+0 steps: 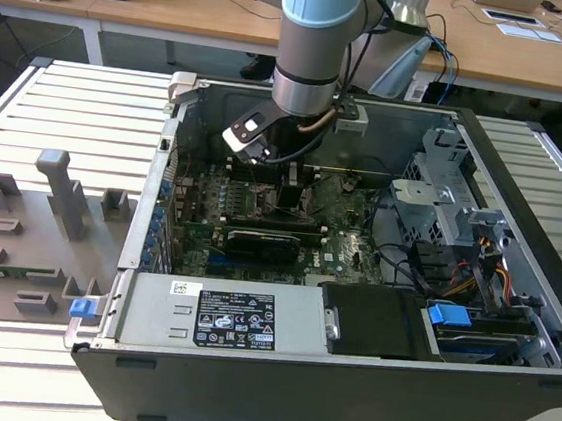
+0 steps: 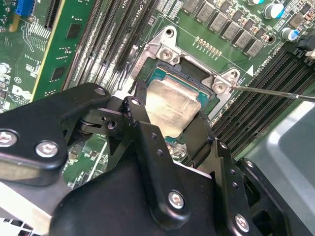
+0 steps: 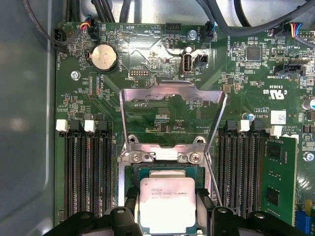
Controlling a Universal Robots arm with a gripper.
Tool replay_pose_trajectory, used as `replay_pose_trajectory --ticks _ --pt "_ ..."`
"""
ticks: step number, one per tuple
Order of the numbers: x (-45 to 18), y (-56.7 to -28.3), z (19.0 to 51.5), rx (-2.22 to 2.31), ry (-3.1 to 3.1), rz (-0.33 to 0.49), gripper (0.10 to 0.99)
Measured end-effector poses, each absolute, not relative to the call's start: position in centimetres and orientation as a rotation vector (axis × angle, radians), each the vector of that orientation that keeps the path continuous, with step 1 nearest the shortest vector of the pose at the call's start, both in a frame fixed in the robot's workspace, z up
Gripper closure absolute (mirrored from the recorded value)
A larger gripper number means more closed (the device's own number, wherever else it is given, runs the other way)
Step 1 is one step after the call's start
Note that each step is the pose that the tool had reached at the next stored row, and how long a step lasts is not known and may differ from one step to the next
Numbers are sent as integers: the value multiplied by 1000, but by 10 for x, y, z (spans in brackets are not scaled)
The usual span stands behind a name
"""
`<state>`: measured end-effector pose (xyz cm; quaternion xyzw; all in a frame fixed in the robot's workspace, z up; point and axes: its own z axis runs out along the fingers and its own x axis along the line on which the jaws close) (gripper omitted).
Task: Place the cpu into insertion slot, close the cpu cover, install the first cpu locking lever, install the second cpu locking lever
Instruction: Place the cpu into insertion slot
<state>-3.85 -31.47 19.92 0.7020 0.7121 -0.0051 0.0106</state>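
gripper: 1, reaching down into the open computer case; its 2 black fingers stand open on either side of the cpu, not yet closed on it
cpu: 1, pale metal top up, between the fingertips and over the insertion slot – I cannot tell whether it is fully seated
insertion slot: 1, directly under the gripper, with its teal edge showing past the chip
cpu cover: 1, swung open and standing up just beyond the fingertips in the first wrist view, green board visible through its window
locking lever: 1 thin wire rod in each wrist view, running off from the slot's corner
first wrist view adds: 1 coin battery beyond the cover, and 2 banks of memory slots flanking the gripper
exterior view adds: the arm – and the whole case around the tool
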Motion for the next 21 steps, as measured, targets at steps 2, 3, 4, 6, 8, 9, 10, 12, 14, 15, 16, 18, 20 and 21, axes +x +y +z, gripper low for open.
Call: replay_pose_trajectory --ticks 2,3,4,6,8,9,10,12,14,15,16,18,20,21 --pt "-39 -315 198 2191 2222 -16 545" --pt "-39 -315 198 2191 2222 -16 545" --pt "-39 -315 198 2191 2222 -17 545" --pt "-39 -315 198 2191 2222 -16 545" --pt "-39 -315 198 2191 2222 -16 545" --pt "-38 -315 198 2191 2222 -15 533" --pt "-39 -315 198 2191 2222 -15 533" --pt "-39 -315 198 2191 2222 -16 467" --pt "-39 -315 199 2191 2222 -16 467" --pt "-39 -315 200 2191 2222 -16 467" --pt "-39 -315 202 2191 2222 -16 467" --pt "-38 -314 209 2190 2222 -17 467" --pt "-39 -314 213 2190 2221 -18 467" --pt "-38 -313 215 2190 2221 -19 478"
